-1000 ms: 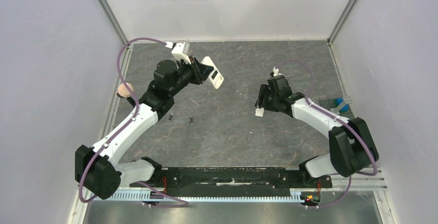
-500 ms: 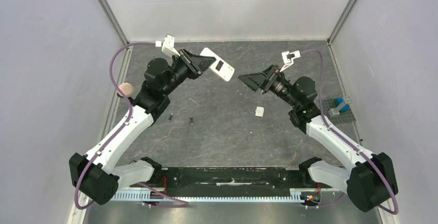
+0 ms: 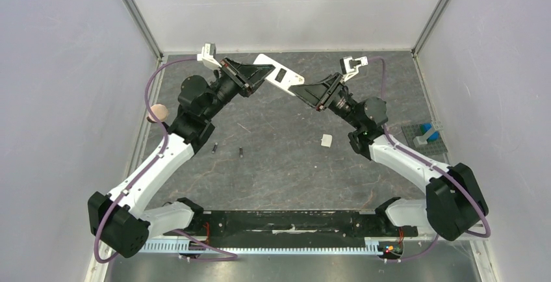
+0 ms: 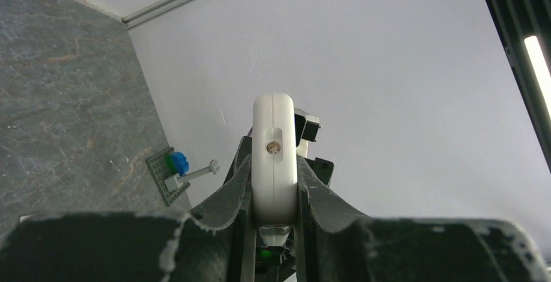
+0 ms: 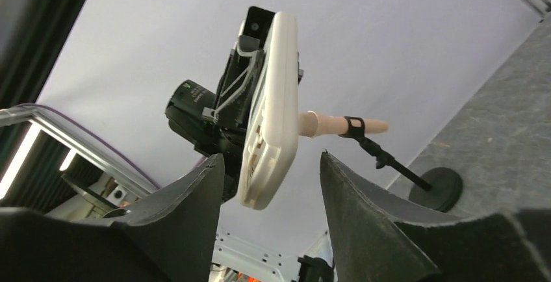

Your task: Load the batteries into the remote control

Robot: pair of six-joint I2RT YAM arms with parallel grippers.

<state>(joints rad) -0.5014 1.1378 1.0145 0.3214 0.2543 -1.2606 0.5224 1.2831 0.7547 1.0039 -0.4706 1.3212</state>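
The white remote control (image 3: 281, 75) is held up in the air at the back of the table, my left gripper (image 3: 265, 73) shut on one end. In the left wrist view it stands edge-on (image 4: 275, 152) between the fingers. My right gripper (image 3: 305, 90) is raised to the remote's free end. In the right wrist view that end (image 5: 269, 132), its uncovered compartment showing, lies between the open fingers (image 5: 208, 184) with gaps on both sides. Two small dark batteries (image 3: 214, 147) (image 3: 240, 153) lie on the table near the left arm.
A small white cover piece (image 3: 326, 140) lies on the table under the right arm. A grey studded plate with a blue brick (image 3: 425, 132) sits at the right edge. A small stand with a pinkish tip (image 3: 158, 112) stands at the left edge.
The right arm left the cover piece on the table, rose and swung up to the remote's free end. The left arm lifted and turned the remote toward it.
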